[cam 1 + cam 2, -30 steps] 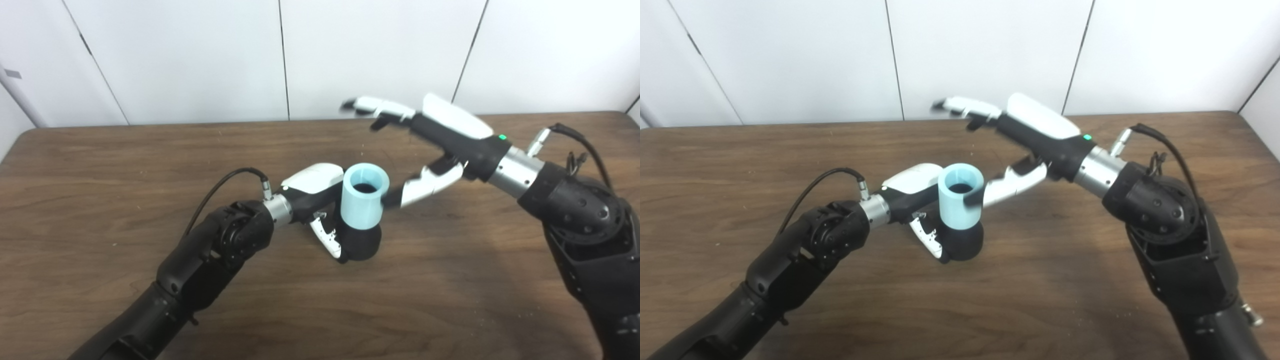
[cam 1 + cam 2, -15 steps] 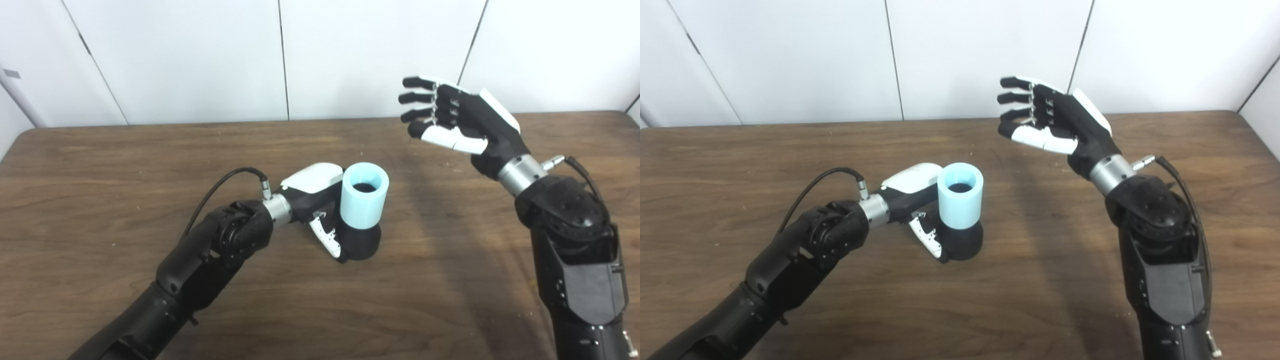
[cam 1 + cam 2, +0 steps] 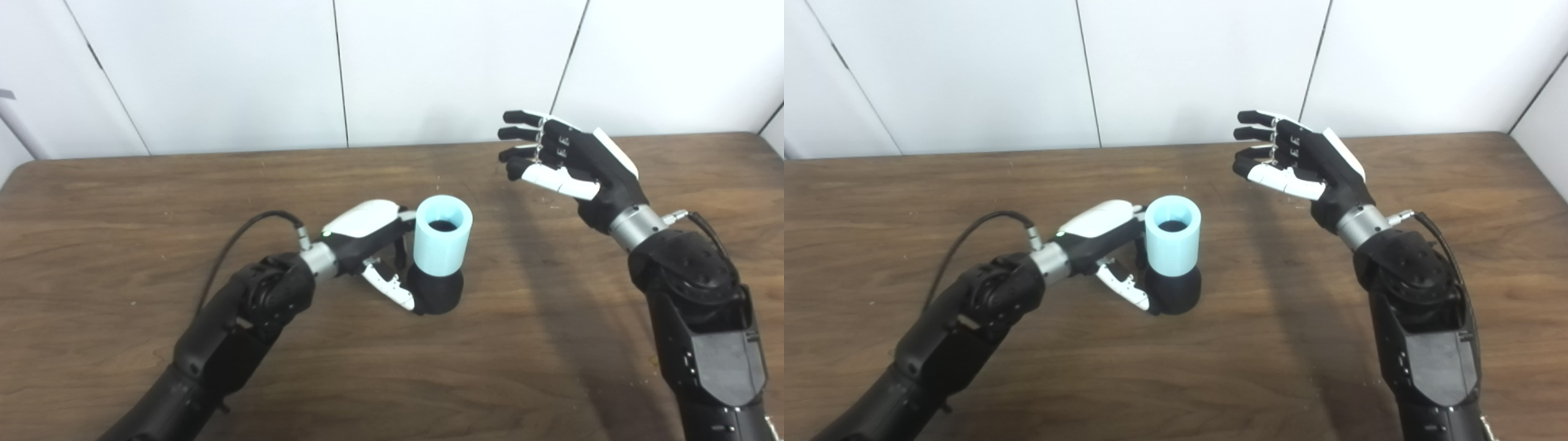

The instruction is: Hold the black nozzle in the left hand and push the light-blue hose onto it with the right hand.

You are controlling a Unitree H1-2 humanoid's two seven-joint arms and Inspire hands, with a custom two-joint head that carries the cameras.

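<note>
The light-blue hose (image 3: 443,237), a short open-topped tube, stands upright on the black nozzle (image 3: 436,294), which rests mid-table.

Two head cameras sit side by side, close above the near edge of the desk (image 3: 122,177), facing 12 o'clock toward the white wall (image 3: 968,73) — both share the whole desktop, slightly offset.

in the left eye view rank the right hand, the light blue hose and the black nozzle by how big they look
1. right hand
2. light-blue hose
3. black nozzle, partly hidden inside the hose, so its true size is unsure
</note>
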